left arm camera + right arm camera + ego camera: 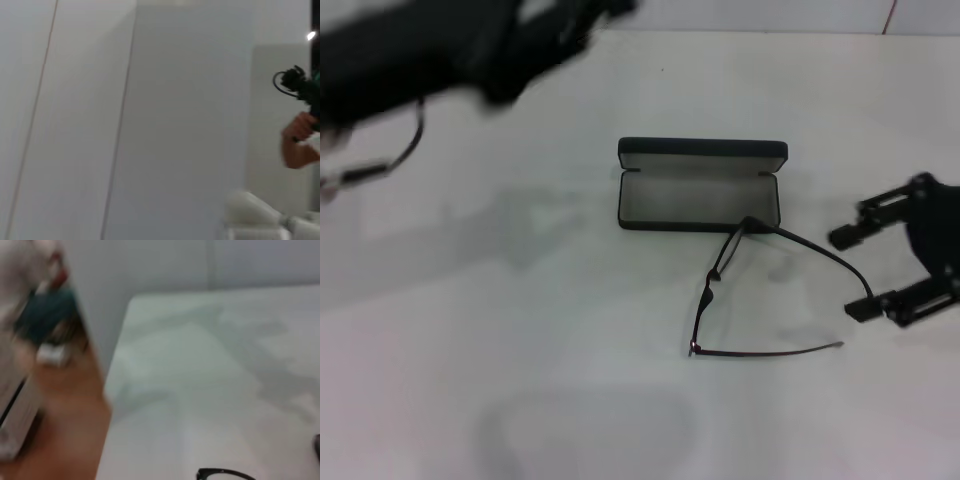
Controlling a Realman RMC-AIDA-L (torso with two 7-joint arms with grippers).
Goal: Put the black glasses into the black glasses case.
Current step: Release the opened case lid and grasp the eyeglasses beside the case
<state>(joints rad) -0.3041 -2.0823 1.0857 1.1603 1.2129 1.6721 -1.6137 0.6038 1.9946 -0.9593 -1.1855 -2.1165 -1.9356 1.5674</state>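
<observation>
White table (620,420): bare surface filling the head view; edge and wooden floor (55,430) beyond seen in the right wrist view.

Left arm (430,45): large dark blurred mass raised over the far-left corner, well apart from the work; gripper not distinguishable, fingers impossible to judge. Thin cable (412,140) hanging beneath it. Left wrist view turned away toward pale wall panels (150,125), with a person's hand (300,140) at one edge.

Black glasses case (700,190): lying open near the table's middle, lid upright along the far side, light grey lining exposed, nothing inside.

Black glasses (720,280): unfolded on the table just in front of the case, toward its right end. Front frame running diagonally, far corner touching or just overlapping the case's near rim. One temple arm stretching right toward the right gripper, the other lying along the near side. Part of the frame visible at the lower edge of the right wrist view (222,473).

Right gripper (855,272): raised above the table at the right edge, fingers (845,236) spread wide and holding nothing; near finger tip overlapping the end of the farther temple arm in view, but well above it. Nothing between gripper, glasses and case.
</observation>
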